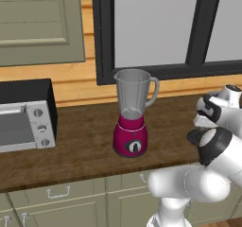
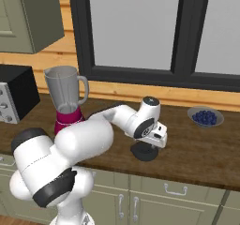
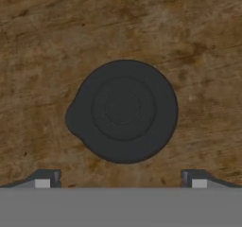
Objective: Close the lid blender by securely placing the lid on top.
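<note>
Right base view: blender (image 2: pixel 66 100) jar uncovered; bowl (image 2: pixel 206 117) holds blueberries.

A silver-and-black toaster oven (image 1: pixel 26 122) sits at the far left of the wooden counter (image 1: pixel 80 150). Far along the counter from the oven, to the right, stands a bowl of blue berries (image 2: pixel 205 116). A dark-framed window (image 1: pixel 156 27) runs behind the counter, with pale cabinets (image 1: pixel 61 200) beneath.

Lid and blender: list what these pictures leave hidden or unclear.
- Lid, right base view: the end effector above covers its top.
- End effector, hand view: body cut off by the bottom edge.
- Blender, right base view: the arm hides its base.
</note>
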